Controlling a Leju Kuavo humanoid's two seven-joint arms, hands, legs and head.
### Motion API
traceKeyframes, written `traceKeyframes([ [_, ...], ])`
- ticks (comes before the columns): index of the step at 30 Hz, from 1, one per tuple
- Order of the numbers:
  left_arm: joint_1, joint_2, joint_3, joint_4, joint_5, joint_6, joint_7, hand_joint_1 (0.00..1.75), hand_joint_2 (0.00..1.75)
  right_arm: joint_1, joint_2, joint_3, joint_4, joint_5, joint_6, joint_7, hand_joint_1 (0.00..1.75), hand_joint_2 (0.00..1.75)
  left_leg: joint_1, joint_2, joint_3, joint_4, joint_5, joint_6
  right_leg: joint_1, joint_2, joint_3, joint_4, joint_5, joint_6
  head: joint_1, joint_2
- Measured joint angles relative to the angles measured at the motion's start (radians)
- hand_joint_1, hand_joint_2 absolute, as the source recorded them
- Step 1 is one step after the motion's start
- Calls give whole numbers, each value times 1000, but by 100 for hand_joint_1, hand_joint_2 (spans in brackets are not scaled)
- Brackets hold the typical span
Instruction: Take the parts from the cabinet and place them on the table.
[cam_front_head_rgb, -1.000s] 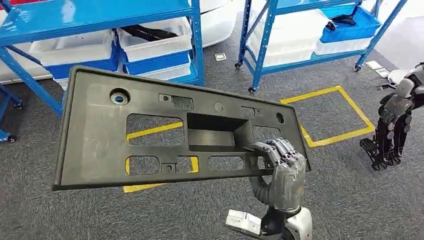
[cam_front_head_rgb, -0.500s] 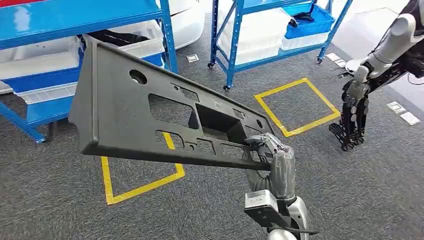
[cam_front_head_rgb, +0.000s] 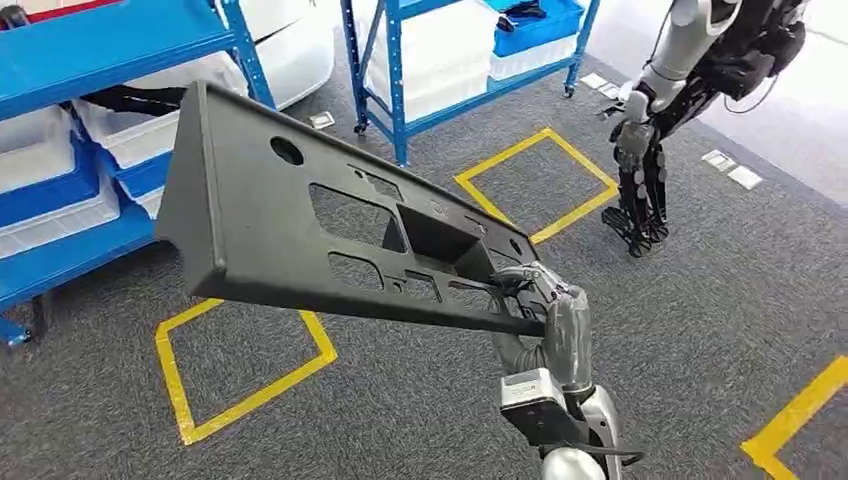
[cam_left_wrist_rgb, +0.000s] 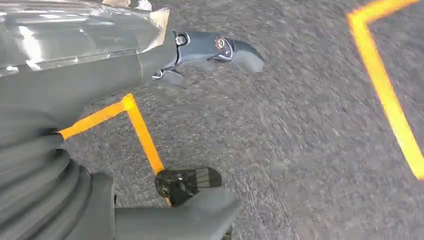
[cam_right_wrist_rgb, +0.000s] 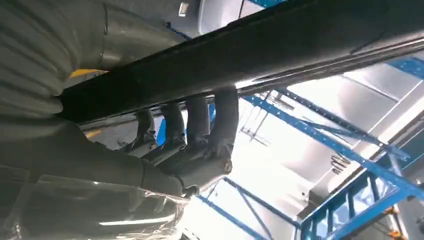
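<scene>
A long dark grey plastic panel (cam_front_head_rgb: 260, 230) with several cut-outs is held up in the air, tilted, its far end reaching toward the blue rack. My right hand (cam_front_head_rgb: 555, 320) grips its near end, fingers hooked over the lower edge. In the right wrist view the fingers (cam_right_wrist_rgb: 200, 120) curl around the panel's rim (cam_right_wrist_rgb: 250, 55). My left hand (cam_left_wrist_rgb: 150, 65) hangs over the grey carpet with its fingers apart and nothing in it.
Blue racks (cam_front_head_rgb: 90, 50) with white and blue bins stand at the left and back (cam_front_head_rgb: 400, 70). Yellow tape squares (cam_front_head_rgb: 240, 370) mark the carpet. Another humanoid robot (cam_front_head_rgb: 650, 140) stands at the back right, arm hanging.
The whole view has swung: the racks slid left and the other robot came further into the picture. The panel stays in my right hand, now tilted more steeply.
</scene>
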Motion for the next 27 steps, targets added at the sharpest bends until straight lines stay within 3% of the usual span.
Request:
traceKeyframes([
  [1, 0, -1, 9, 0, -11, -1, -2, 0, 175, 1, 8, -3, 0, 0, 7, -5, 175, 175, 0, -19, -39, 82, -45, -1, 1, 12, -1, 0, 1, -4, -1, 0],
  [2, 1, -1, 19, 0, -19, -1, -4, 0, 175, 1, 14, -7, 0, 0, 12, -9, 175, 175, 0, -26, -84, 172, -82, -2, 3, 28, -2, 0, 1, -4, -1, 0],
  [3, 0, -1, 28, 0, -26, -1, -7, 0, 175, 1, 18, -15, 2, 0, 18, -12, 175, 175, 1, -27, -114, 226, -93, -3, 4, 42, -2, 1, 2, -4, -2, 0],
  [4, -1, -1, 37, 0, -30, -1, -11, 0, 175, 2, 21, -19, 6, 0, 22, -14, 175, 175, 1, -28, -127, 237, -79, -3, 4, 58, -1, 1, 2, -4, -1, 0],
  [5, -2, -1, 42, 0, -37, -2, -14, 0, 175, 2, 24, -21, 8, 0, 24, -17, 175, 175, 3, -28, -118, 204, -44, -1, 4, 72, 0, 3, 2, -4, -1, 0],
  [7, -7, -1, 50, 0, -45, -6, -19, 0, 175, 2, 29, -26, 10, 0, 28, -23, 175, 175, 7, -40, -68, 84, 38, 0, 3, 95, 1, 8, 1, -3, -2, 0],
  [8, -12, -1, 61, 0, -51, -9, -22, 0, 175, 1, 33, -31, 11, 0, 29, -25, 175, 175, 15, -96, -20, -33, 89, 3, 3, 114, -1, 12, 1, -2, -2, 0],
  [9, -16, -2, 68, 1, -55, -11, -25, 0, 175, -2, 34, -34, 13, -1, 30, -26, 175, 175, 18, -130, -12, -53, 75, 1, 14, 125, -9, 18, 0, 2, -1, 0],
  [11, -18, -3, 77, 1, -62, -13, -29, 0, 175, -5, 38, -37, 15, -5, 31, -29, 175, 175, 9, -102, -19, -49, 76, 8, 9, 149, -23, 15, 8, 16, 1, 0],
  [12, -22, -3, 79, 1, -66, -13, -30, 0, 175, -4, 38, -39, 15, -8, 31, -31, 175, 175, 3, -90, -17, -49, 78, 16, 3, 162, -27, 9, 13, 26, 0, 0],
  [13, -27, -6, 82, 1, -70, -15, -33, 0, 175, -5, 38, -42, 16, -11, 31, -33, 175, 175, 7, -74, -14, -61, 87, 28, 10, 172, -41, 9, 16, 36, 1, 0],
  [14, -34, -7, 84, 1, -73, -18, -35, 0, 175, -4, 38, -43, 17, -14, 31, -34, 175, 175, 8, -60, -13, -68, 95, 37, 4, 110, -43, 33, 7, 32, 0, 0],
  [15, -35, -7, 88, 1, -76, -19, -39, 0, 175, -10, 37, -44, 18, -18, 31, -36, 175, 175, 7, -48, -13, -71, 95, 44, 10, 57, -70, 80, -21, 26, 10, 0],
  [16, -34, -7, 94, 1, -82, -19, -39, 0, 175, -14, 38, -44, 21, -23, 31, -39, 175, 175, 5, -32, -13, -71, 95, 47, 8, 36, -107, 153, -55, 22, 9, 0],
  [17, -34, -8, 98, 2, -84, -19, -42, 0, 175, -17, 37, -44, 24, -27, 31, -40, 175, 175, 4, -12, -13, -71, 94, 48, 6, 27, -153, 244, -92, 21, 10, 0],
  [18, -34, -8, 102, 3, -89, -19, -43, 0, 175, -16, 37, -44, 26, -30, 31, -40, 175, 175, 3, 3, -15, -70, 94, 48, 5, 25, -184, 310, -114, 23, 10, 0],
  [19, -35, -8, 107, 4, -91, -19, -45, 0, 175, -16, 37, -45, 30, -34, 31, -40, 175, 175, 2, 20, -16, -70, 94, 48, 5, 23, -196, 340, -117, 30, 10, 0],
  [20, -36, -8, 110, 5, -94, -19, -47, 0, 175, -17, 37, -45, 34, -38, 31, -42, 175, 175, 2, 34, -16, -70, 93, 47, 2, 21, -179, 314, -103, 39, 10, 0],
  [22, -43, -8, 113, 8, -101, -19, -51, 0, 175, -18, 36, -45, 39, -51, 31, -45, 175, 175, 3, 60, -13, -69, 91, 42, 0, -4, -78, 144, -46, 56, 10, 0],
  [23, -47, -8, 115, 11, -104, -19, -53, 0, 175, -21, 36, -45, 40, -56, 31, -47, 175, 175, 3, 69, -10, -69, 89, 39, 0, -38, -24, 57, -25, 59, 10, 0],
  [24, -49, -8, 118, 13, -108, -18, -54, 0, 175, -28, 37, -45, 42, -59, 32, -48, 175, 175, -8, 79, -6, -67, 83, 31, 9, -84, -1, 8, -26, 47, 10, 0],
  [25, -49, -7, 121, 14, -110, -15, -57, 0, 175, -32, 37, -45, 44, -64, 34, -49, 175, 175, -8, 89, -4, -68, 81, 23, 13, -69, 3, 9, -20, 39, 7, 0],
  [27, -60, -7, 123, 20, -114, -12, -61, 0, 175, -33, 37, -47, 48, -74, 39, -52, 175, 175, -5, 111, 5, -70, 80, 13, 16, -45, -15, 12, -20, 29, 5, 0],
])
